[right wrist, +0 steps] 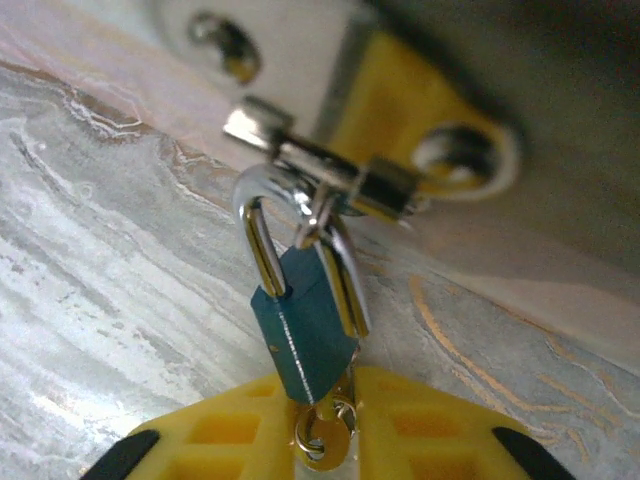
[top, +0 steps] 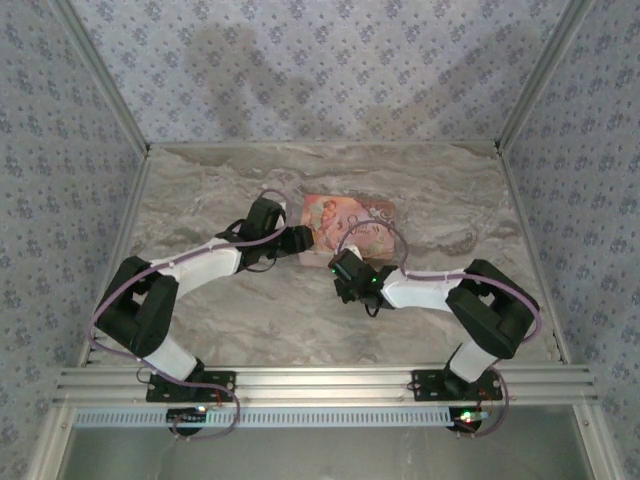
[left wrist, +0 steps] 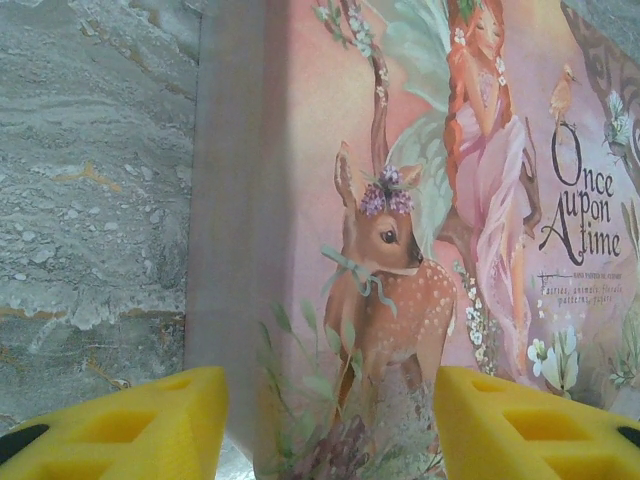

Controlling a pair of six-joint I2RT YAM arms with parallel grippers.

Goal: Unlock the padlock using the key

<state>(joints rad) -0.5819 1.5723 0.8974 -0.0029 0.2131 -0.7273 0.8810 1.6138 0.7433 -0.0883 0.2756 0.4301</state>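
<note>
While I stand by the worktop point(left wrist: 90, 200), the left pincer point(left wrist: 330, 400) hangs over the left-hand edge of the flat pink box point(left wrist: 420, 200), the one with the fawn and the red-haired fairy on its lid. Its yellow fingers point(left wrist: 150, 430) are set wide apart: one sits over the marbled surface beside the box, the other over the lid, so the box's edge runs up between them. Whether either finger touches the box, I cannot tell.

Over on the right, the right pincer point(right wrist: 340, 420) has its jaws drawn narrow, with the small gold key point(right wrist: 322, 440) between them but not yet pinched. The key sits at the bottom end of the padlock point(right wrist: 303, 335), a little blue body with a silver shackle point(right wrist: 255, 215). That shackle is looped through the metal clasp point(right wrist: 340, 180) on the near side of the box, and the lock hangs from it, tilted, just above the worktop. How far the key sits inside the lock is hidden by the lock body.

From above, both arms reach in towards the box at the middle of the worktop, the left from its left side and the right at its near edge.
</note>
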